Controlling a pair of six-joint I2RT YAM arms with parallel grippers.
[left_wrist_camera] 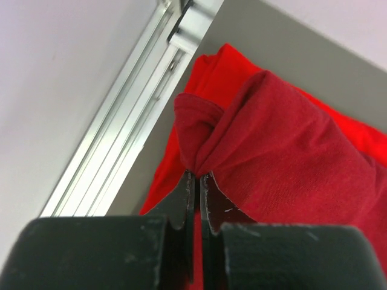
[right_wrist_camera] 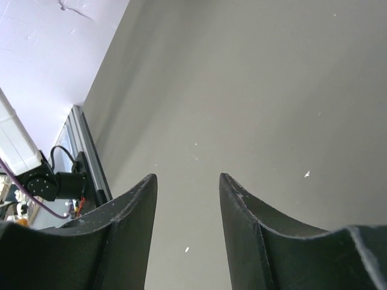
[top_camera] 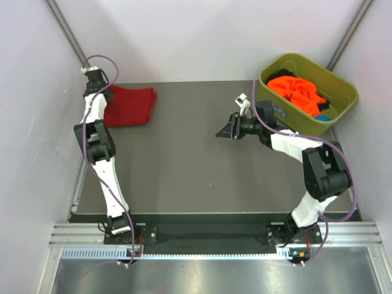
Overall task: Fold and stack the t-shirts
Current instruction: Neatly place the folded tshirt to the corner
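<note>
- From above, your left pincer (top_camera: 100, 86) sits at the far-left corner of the desk (top_camera: 184, 165), at the edge of the dark crimson shirt (top_camera: 130, 105). Your right pincer (top_camera: 225, 130) hovers over bare desk near the middle. The orange shirts (top_camera: 297, 90) lie heaped in the tub (top_camera: 337, 86) at the far right.
- This view cannot tell you whether the left pincer holds cloth, nor that the red heap is two shirts.
- The left wrist view settles both. The left pincer (left_wrist_camera: 198, 181) is closed on a bunched fold of the dark crimson shirt (left_wrist_camera: 284, 157). That shirt lies on top of a brighter red shirt (left_wrist_camera: 221, 66), just beside the rail (left_wrist_camera: 121, 133).
- The step looks like settling the crimson shirt onto the stack. Check that you pinch only the crimson layer. Lay the fold flat, with its edges square to the red shirt below. When you release, lift straight up so you do not drag cloth toward the rail.
- In the right wrist view the right pincer (right_wrist_camera: 187, 181) stands open with nothing between its fingers (right_wrist_camera: 130, 223). No shirt shows here, only bare desk beneath. It seems free to steady the stack or to fetch an orange shirt.
</note>
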